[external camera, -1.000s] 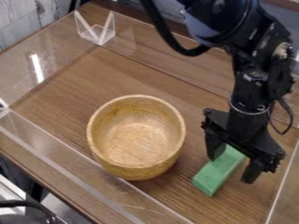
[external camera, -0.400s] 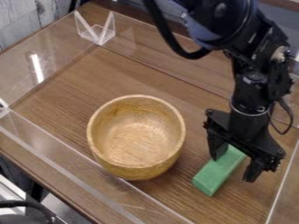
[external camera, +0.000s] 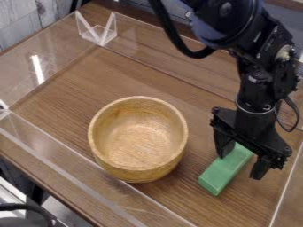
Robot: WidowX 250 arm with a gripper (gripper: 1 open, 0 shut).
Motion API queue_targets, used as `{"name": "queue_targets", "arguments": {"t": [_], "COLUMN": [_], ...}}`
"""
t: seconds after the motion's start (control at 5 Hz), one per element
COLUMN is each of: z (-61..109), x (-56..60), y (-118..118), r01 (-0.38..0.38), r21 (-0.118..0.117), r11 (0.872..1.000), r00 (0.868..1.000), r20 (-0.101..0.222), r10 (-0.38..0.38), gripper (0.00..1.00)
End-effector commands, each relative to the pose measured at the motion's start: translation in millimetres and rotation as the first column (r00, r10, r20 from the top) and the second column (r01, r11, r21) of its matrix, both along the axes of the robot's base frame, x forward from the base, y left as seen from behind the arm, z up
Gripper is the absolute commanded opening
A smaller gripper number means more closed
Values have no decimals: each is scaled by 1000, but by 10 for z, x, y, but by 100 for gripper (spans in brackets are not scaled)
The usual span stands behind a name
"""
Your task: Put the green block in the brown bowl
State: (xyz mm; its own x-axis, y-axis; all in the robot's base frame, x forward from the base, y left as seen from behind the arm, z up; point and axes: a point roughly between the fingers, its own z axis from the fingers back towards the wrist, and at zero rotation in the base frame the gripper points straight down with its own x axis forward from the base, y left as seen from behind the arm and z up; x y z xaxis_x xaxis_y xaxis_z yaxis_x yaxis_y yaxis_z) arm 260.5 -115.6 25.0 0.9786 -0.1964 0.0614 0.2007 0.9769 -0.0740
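Tool: pointing straight down, jaws standing wide apart, straddling the upper end of the green block, gripping nothing.
Green block: lying flat on the wooden surface, just beside the brown bowl on its right, outside it.
Brown bowl: sitting upright, holding nothing.
Clear stand: standing at the far left, well apart.

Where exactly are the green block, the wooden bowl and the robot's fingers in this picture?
green block (external camera: pixel 224 172): camera view, on its top face, toward the near end.
wooden bowl (external camera: pixel 112 156): camera view, on its outer wall at the front left.
gripper (external camera: pixel 244 153): camera view, midway between the open fingers that straddle the block's far end.
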Motion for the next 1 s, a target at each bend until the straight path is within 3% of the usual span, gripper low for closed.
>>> {"name": "queue_targets", "arguments": {"t": [0.0,0.8], "z": [-174,-305], "x": [12,16], "y": [69,124], "r01": [4,-2], "r21": [8,16], "r11": [1000,1000], "r00": [1000,999], "r20": [-14,-44], "r10": [-4,3], "gripper": [100,100]}}
